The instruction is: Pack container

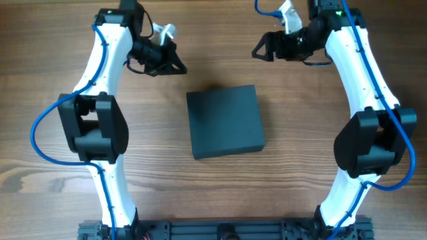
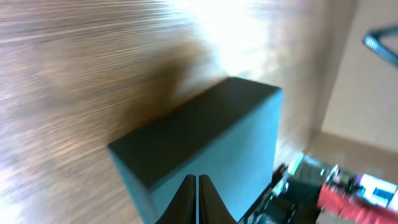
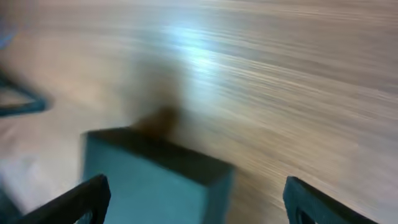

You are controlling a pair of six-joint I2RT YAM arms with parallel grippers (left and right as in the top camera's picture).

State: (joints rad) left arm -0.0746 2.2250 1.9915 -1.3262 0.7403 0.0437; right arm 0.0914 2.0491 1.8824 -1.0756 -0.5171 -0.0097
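The container (image 1: 225, 121) is a dark teal-grey box with its lid shut, lying flat in the middle of the wooden table. It also shows in the left wrist view (image 2: 205, 146) and the right wrist view (image 3: 152, 183). My left gripper (image 1: 179, 67) is shut and empty, held above the table up and to the left of the box; its two fingers (image 2: 196, 199) are pressed together. My right gripper (image 1: 257, 51) is open wide and empty, up and to the right of the box; its fingers (image 3: 199, 199) stand far apart.
The wooden table (image 1: 220, 193) bears only the box. The two arm bases stand at the near edge on a black rail (image 1: 227, 231). Blue cables run along both arms.
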